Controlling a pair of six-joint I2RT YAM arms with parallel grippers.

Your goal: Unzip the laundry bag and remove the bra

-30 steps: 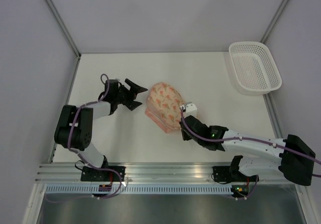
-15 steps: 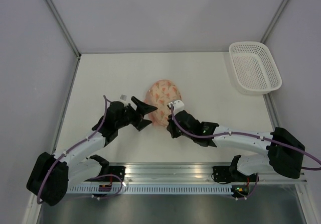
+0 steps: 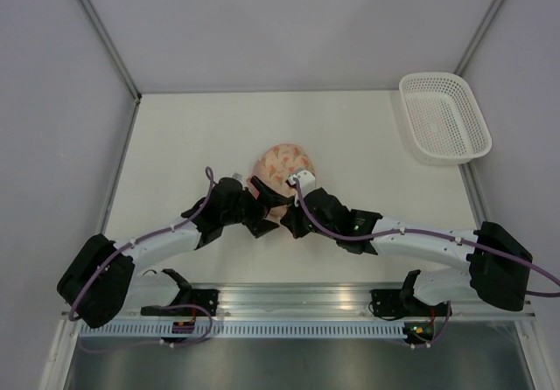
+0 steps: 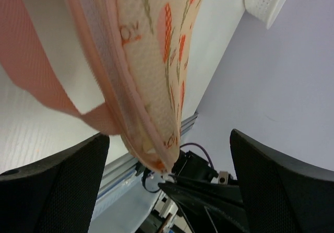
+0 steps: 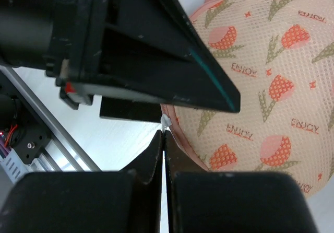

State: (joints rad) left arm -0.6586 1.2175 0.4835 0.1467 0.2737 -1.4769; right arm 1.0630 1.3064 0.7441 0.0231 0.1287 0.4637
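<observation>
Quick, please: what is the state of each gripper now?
Left gripper: open, its fingers on both sides of the laundry bag.
Right gripper: shut, apparently pinching the small white zip pull.

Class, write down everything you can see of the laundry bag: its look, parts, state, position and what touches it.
The laundry bag is an oval, domed pouch of cream mesh printed with orange-pink flowers, edged with pink trim along a zip that looks closed, with a wide pink loop. Its near end is held up off the table and lies between the fingers of the open left gripper, while the shut right gripper has its tips at the trimmed edge.
</observation>
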